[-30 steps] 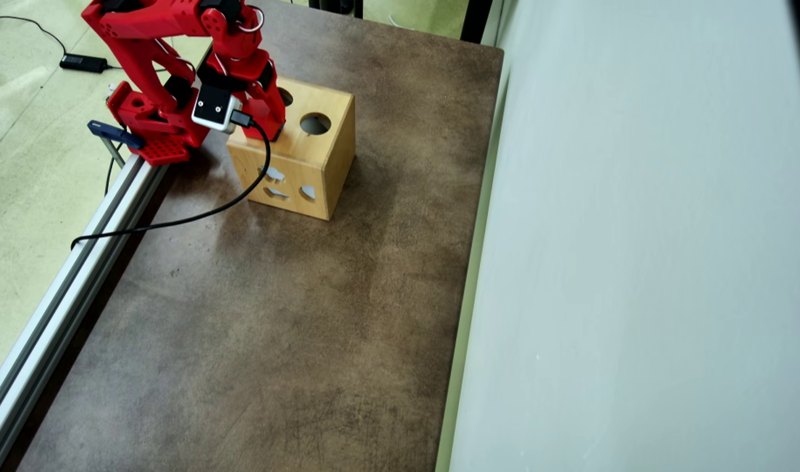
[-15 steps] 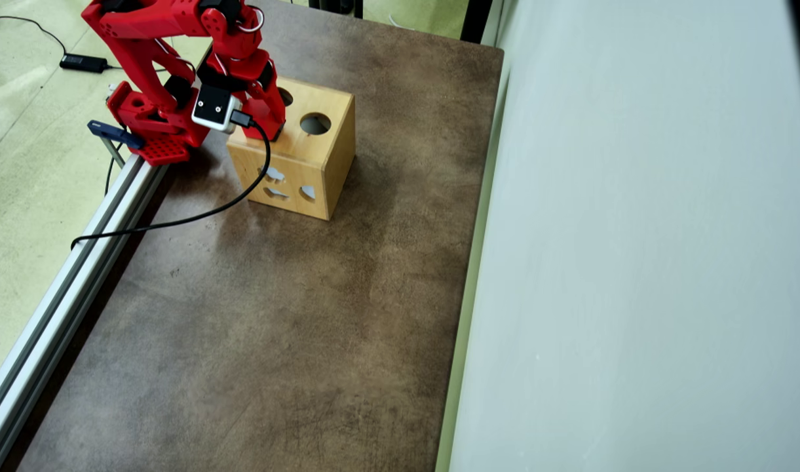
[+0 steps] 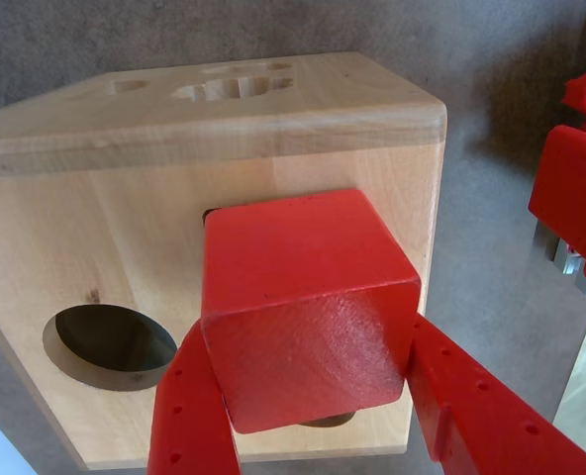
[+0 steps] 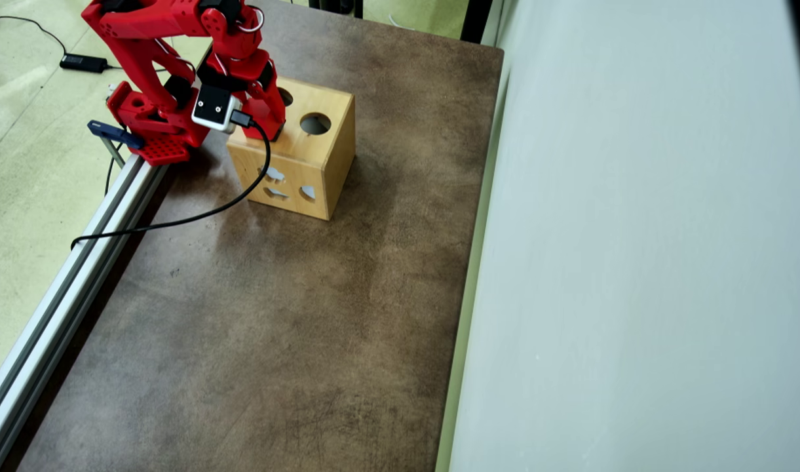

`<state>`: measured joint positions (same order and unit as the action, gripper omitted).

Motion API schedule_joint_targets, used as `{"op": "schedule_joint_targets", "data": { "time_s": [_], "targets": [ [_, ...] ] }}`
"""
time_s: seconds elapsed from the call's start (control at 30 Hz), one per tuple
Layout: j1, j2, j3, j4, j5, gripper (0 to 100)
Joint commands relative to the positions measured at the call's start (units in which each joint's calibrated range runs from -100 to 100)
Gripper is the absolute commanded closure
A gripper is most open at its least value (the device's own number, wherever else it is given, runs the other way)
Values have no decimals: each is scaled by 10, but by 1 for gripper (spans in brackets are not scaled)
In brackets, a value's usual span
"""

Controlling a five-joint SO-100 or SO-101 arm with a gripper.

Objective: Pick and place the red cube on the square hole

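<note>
In the wrist view the red cube (image 3: 308,297) is clamped between my two red fingers (image 3: 189,406), with my gripper (image 3: 308,341) shut on it. The cube hangs just over the top face of the light wooden box (image 3: 85,237), slightly tilted. Only a dark corner of the square hole (image 3: 211,215) shows at the cube's upper left edge; the cube covers the rest. In the overhead view my gripper (image 4: 273,131) points down onto the box (image 4: 308,164), and the cube shows at the fingertips.
A round hole (image 3: 110,341) (image 4: 315,123) lies beside the cube on the box top. The box's side has several shaped cut-outs (image 4: 275,176). The arm's base (image 4: 151,124) and an aluminium rail (image 4: 65,288) line the table's left edge. A black cable (image 4: 242,190) trails from the wrist camera.
</note>
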<state>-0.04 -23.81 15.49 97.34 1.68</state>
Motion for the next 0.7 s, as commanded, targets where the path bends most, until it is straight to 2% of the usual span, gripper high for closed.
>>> {"op": "schedule_joint_targets", "data": {
  "time_s": [0.0,0.67],
  "targets": [
    [-14,-10,-39,3,-2,93],
    [-16,-1,-30,3,-1,93]
  ]
}}
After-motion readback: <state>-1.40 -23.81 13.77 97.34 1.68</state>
